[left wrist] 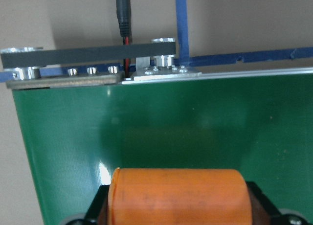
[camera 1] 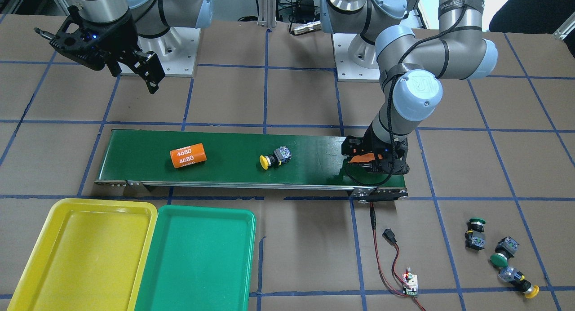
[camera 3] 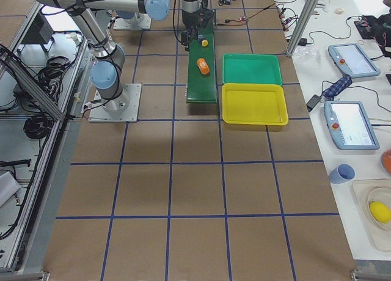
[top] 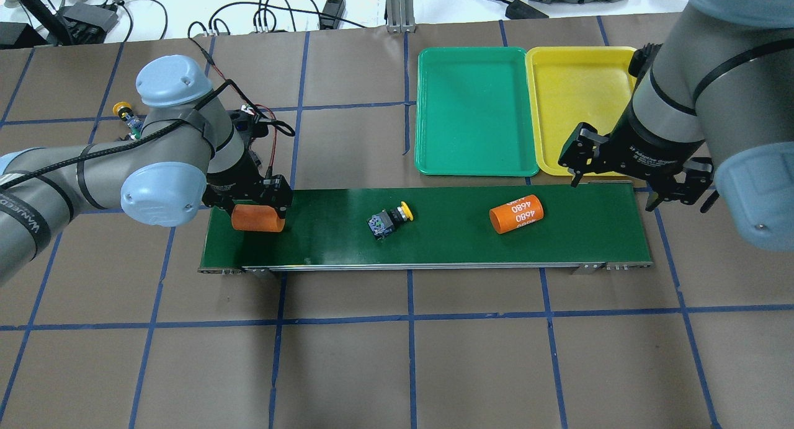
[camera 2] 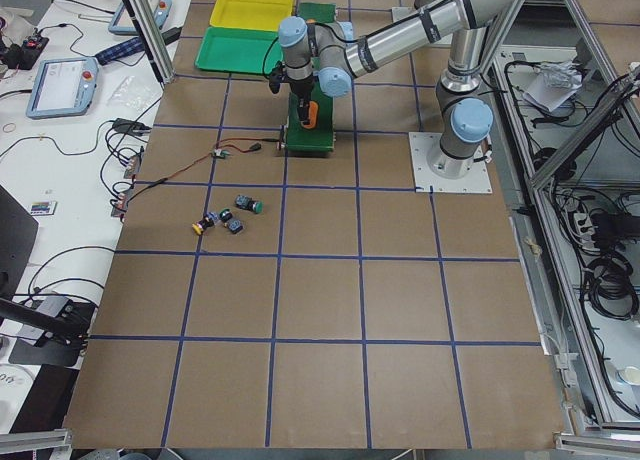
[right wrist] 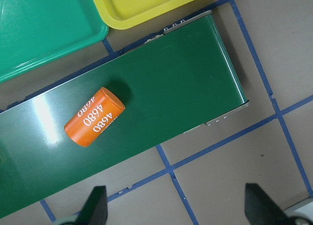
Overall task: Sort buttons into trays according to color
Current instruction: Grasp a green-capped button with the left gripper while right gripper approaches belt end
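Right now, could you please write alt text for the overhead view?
The left claw grips an orange cylinder at the belt's end; a yellow button and another cylinder lie further along. The right claw hangs open near the green tray and yellow tray.

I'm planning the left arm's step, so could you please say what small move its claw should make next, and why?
Probably open the left claw and lift away: it grips an orange cylinder low over the end of the conveyor belt, with a yellow button and a second cylinder further along.

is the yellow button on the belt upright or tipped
Tipped: the yellow button lies on its side on the conveyor belt, cap facing sideways.
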You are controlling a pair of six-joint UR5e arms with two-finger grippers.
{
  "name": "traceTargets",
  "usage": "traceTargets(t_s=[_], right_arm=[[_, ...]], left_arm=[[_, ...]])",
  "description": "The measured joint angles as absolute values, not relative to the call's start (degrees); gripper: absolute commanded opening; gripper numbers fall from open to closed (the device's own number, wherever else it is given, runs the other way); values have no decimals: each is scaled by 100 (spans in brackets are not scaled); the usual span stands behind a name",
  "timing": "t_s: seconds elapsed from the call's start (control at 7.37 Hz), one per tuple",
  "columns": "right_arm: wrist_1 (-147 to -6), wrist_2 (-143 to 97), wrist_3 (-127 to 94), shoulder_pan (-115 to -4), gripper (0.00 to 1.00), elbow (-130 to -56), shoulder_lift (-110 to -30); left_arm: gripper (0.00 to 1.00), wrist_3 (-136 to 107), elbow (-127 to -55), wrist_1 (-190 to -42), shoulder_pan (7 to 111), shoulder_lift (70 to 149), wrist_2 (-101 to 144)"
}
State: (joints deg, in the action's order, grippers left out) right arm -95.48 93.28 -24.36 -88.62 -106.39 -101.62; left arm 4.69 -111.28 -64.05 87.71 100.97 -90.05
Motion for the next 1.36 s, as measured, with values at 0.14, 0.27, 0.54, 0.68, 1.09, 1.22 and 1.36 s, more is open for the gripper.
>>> traceTargets(t_s=[0.14, 0.27, 0.54, 0.68, 1.09, 1.22, 1.36], right_arm=[[-9551, 9317, -2441, -8863, 100, -10668, -10160], [-9553, 9309, -2443, -8863, 100, -10683, -10157], [-9556, 9304, -2432, -8867, 100, -10721, -10131], [-9561, 9301, -2428, -8868, 100, -10747, -10114], [-9617, 9299, -2437, -8868, 100, -10760, -10026], [-9684, 9299, -2434, -8868, 100, -10759, -10017], [-9714, 9301, -2424, -8868, 100, -10760, -10014]], left_arm=[[100, 369, -11123, -6359, 8771, 10099, -8991], [100, 333, -11124, -6344, 8772, 10095, -8981], [100, 334, -11057, -6345, 8759, 10041, -8966], [100, 335, -10815, -6478, 8738, 9961, -8967], [100, 835, -9593, -7227, 8399, 10292, -8958], [100, 1445, -9330, -7237, 8039, 10592, -8950], [100, 2048, -9101, -7171, 7701, 10939, -8947]])
